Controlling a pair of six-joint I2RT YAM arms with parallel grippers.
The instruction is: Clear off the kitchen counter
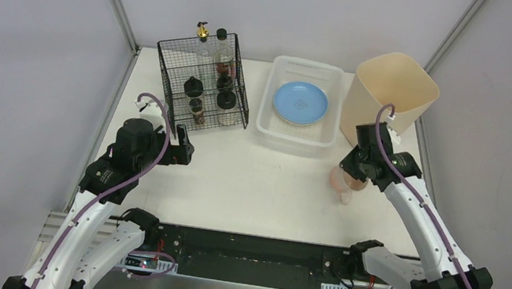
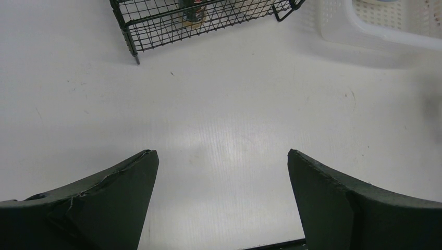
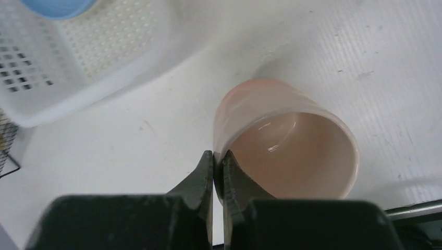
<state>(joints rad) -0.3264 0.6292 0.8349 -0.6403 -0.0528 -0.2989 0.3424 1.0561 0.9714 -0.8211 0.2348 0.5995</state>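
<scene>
Pinching the pink cup (image 3: 292, 130) by its rim near the table's (image 2: 234, 104) right edge, the right end effector (image 3: 218, 172) had a skinny hold on what looked like slick, breakable ceramic, while the left end effector (image 2: 223, 182) gaped wide.

the table (image 2: 219, 104) is matt white, finely ribbed, with faint scuffs and dark specks. the rack (image 1: 202, 84) is thin black metal wire. the basket (image 1: 296, 136) is white perforated plastic with a soft sheen. the plate (image 1: 301, 102) looks smooth and glossy blue. the bin (image 1: 362, 116) is matt beige plastic. the pink cup (image 3: 286, 140) is smooth, its inside shiny with a bright glint. the left pincer (image 2: 223, 156) has fingers (image 2: 114, 192) of dull black, slightly rough material, frayed along one edge.
</scene>
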